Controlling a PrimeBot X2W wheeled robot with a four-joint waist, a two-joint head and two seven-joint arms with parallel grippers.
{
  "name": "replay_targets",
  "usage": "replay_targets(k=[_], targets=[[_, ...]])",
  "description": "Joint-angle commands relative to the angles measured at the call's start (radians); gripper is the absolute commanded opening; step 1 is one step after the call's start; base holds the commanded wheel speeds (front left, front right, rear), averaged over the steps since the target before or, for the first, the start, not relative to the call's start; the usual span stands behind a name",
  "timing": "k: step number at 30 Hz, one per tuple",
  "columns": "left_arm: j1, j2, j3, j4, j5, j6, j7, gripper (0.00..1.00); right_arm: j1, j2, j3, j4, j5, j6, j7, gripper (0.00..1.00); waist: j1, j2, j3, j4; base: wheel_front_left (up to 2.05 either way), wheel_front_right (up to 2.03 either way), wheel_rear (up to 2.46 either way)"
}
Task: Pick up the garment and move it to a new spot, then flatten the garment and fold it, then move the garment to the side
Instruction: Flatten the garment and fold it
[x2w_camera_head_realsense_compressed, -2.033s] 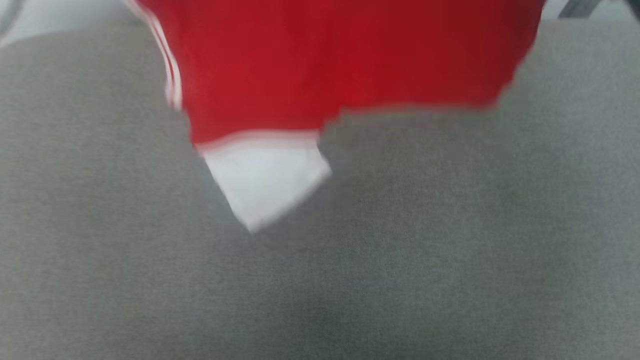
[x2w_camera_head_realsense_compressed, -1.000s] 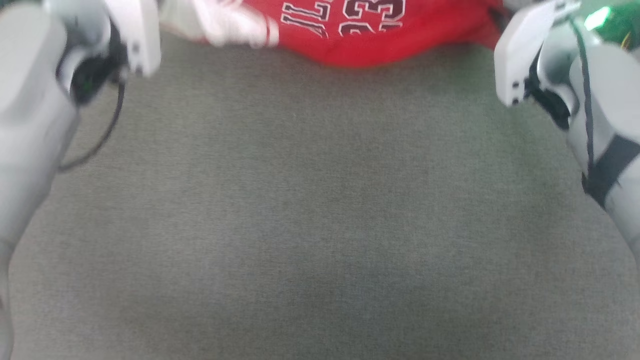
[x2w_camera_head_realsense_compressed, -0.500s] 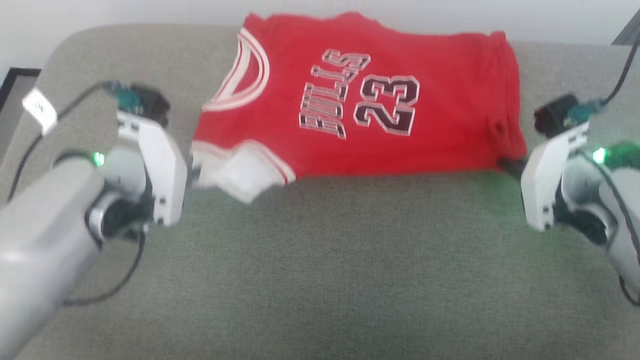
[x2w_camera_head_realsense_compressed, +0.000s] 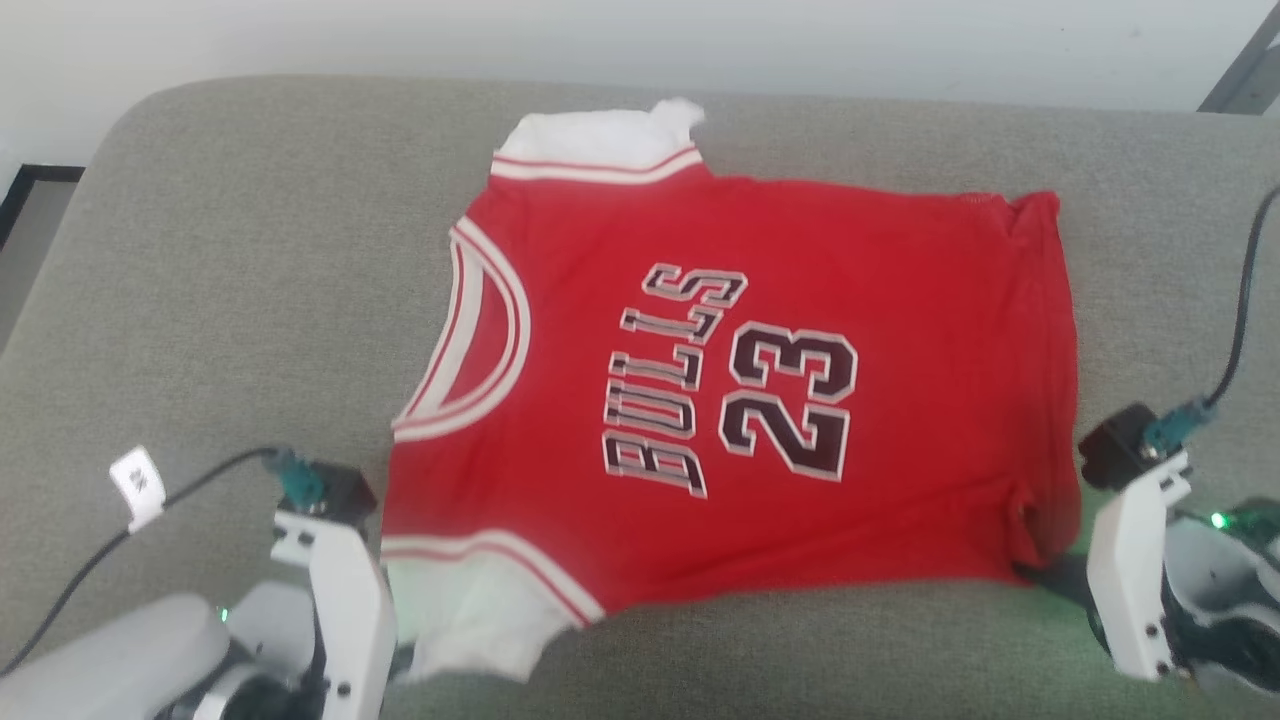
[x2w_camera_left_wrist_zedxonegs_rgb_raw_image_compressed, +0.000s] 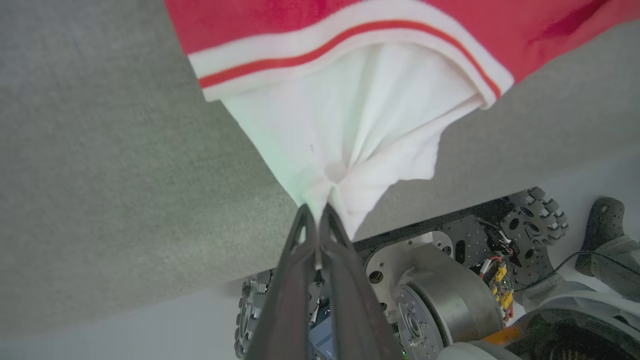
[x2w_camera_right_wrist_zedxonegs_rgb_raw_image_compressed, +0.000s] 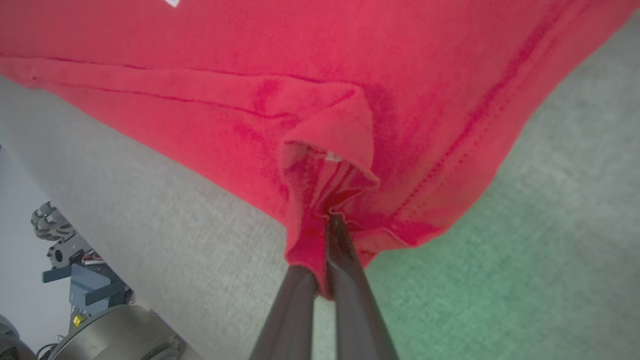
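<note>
Stretched out fuller than half a second ago, the garment (x2w_camera_head_realsense_compressed: 740, 400) lies face-up on the grey cushion (x2w_camera_head_realsense_compressed: 220, 250). My left claw (x2w_camera_left_wrist_zedxonegs_rgb_raw_image_compressed: 316, 216) is clamped on its white sleeve (x2w_camera_left_wrist_zedxonegs_rgb_raw_image_compressed: 350, 125), my right claw (x2w_camera_right_wrist_zedxonegs_rgb_raw_image_compressed: 327, 235) on the red hem corner (x2w_camera_right_wrist_zedxonegs_rgb_raw_image_compressed: 330, 150). Flattening looks nearly done.

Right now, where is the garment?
In the head view the garment lies spread on the grey cushion, white sleeve in the left gripper, hem in the right gripper.
</note>
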Motion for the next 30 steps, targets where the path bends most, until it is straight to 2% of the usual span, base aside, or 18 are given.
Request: replay_targets(k=[1,5,8,11,15,20,26,27,30], targets=[[0.035,0.022,-0.008,-0.041,-0.013,0.031,0.015,0.00,0.039,-0.022,0.007,-0.029,0.017,0.000,0.022,0.00,0.0000,0.0000,0.002,-0.002,0.00,0.00,0.00],[0.075,0.066,-0.016,-0.135,-0.033,0.091,0.027,0.00,0.090,-0.064,-0.006,-0.085,0.050,0.000,0.048,0.00,0.0000,0.0000,0.009,-0.007,0.00,0.00,0.00],[0.065,0.082,0.006,-0.173,-0.014,0.108,-0.008,0.00,0.109,-0.082,-0.039,-0.101,0.044,0.000,0.017,0.00,0.0000,0.0000,0.014,-0.011,0.00,0.00,0.00],[0.019,0.097,0.033,-0.188,0.035,0.097,-0.048,0.00,0.106,-0.070,-0.082,-0.103,0.014,0.000,-0.023,0.00,0.0000,0.0000,0.016,-0.020,0.00,0.00,0.00],[-0.063,0.105,0.060,-0.169,0.105,0.062,-0.075,0.00,0.080,-0.038,-0.136,-0.099,-0.040,0.000,-0.055,0.00,0.0000,0.0000,0.022,-0.041,0.00,0.00,0.00],[-0.193,0.070,0.085,-0.084,0.186,-0.013,-0.080,0.00,0.034,0.027,-0.206,-0.069,-0.121,0.000,-0.078,0.00,0.0000,0.0000,0.043,-0.070,0.00,0.00,0.00],[-0.311,-0.009,0.088,0.096,0.229,-0.110,-0.074,0.00,-0.031,0.136,-0.279,0.005,-0.228,0.000,-0.075,0.00,0.0000,0.0000,0.078,-0.108,0.00,0.00,0.00],[-0.311,-0.009,0.088,0.096,0.229,-0.110,-0.074,0.00,-0.031,0.136,-0.279,0.005,-0.228,0.000,-0.075,0.00,0.0000,0.0000,0.078,-0.108,0.00,0.00,0.00],[-0.351,-0.056,0.079,0.197,0.249,-0.160,-0.085,0.00,-0.058,0.193,-0.315,0.070,-0.287,0.000,-0.061,0.00,0.0000,0.0000,0.097,-0.119,0.00,0.00,0.00]])
